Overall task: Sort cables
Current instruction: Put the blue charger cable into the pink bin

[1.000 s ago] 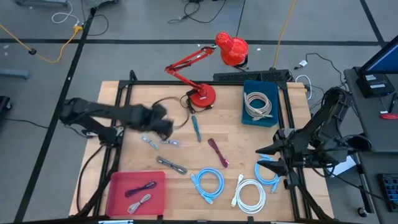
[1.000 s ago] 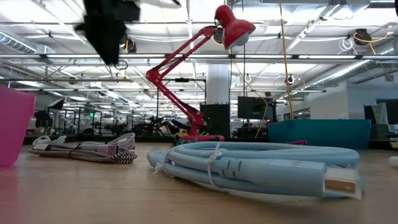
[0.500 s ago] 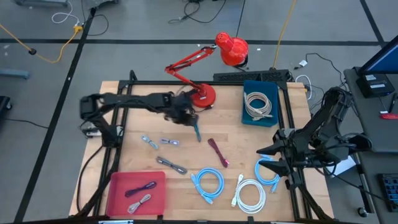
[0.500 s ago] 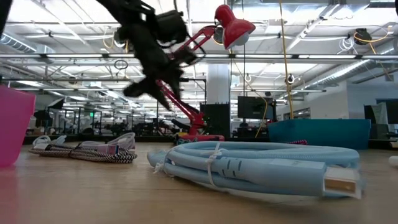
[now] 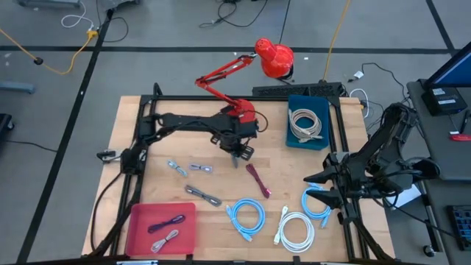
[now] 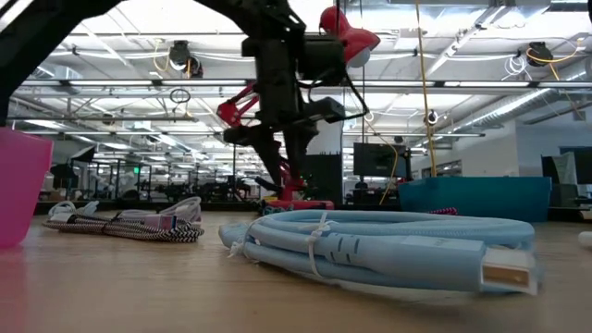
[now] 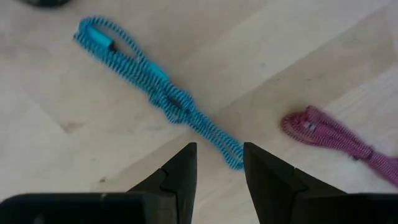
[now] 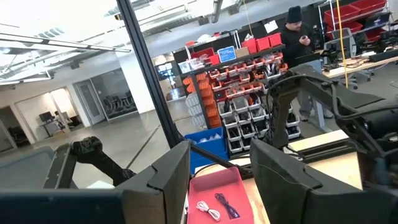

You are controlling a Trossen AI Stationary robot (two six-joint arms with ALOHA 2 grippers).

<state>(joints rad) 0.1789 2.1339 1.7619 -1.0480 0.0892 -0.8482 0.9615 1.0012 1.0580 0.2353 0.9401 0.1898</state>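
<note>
Fingers (image 7: 180,171) of your left gripper (image 7: 219,163) stand parted with nothing between them, poised over one end of the teal cable (image 7: 155,93), which lies flat on the wooden table (image 5: 132,147) just in front of the red desk lamp (image 5: 250,88)'s base. Close beside the teal cable, on the side away from the lamp, you see the maroon cable (image 5: 257,179); both lie loose on the wood. From the lamp's base, look toward the table's near edge: two small grey bundles (image 5: 190,168) and a longer grey cable (image 5: 203,196) lie to the left, then the pink tray (image 5: 140,221) in the near left corner, holding a purple cable (image 5: 167,223) and another grey one (image 5: 167,238). To the lamp's right sits the teal bin (image 5: 294,132) with a coiled beige cable (image 5: 305,123) inside. Along the near edge, well apart from the lamp, lie a light-blue coil (image 5: 246,218), a white coil (image 5: 297,230) and a second light-blue coil (image 5: 316,202). Your right gripper (image 8: 219,171) waits at the table's right edge, far from the lamp, its fingers apart and holding nothing, raised and facing across the table toward the pink tray. In the room behind, a person (image 8: 301,43) stands by shelves of red bins.
</note>
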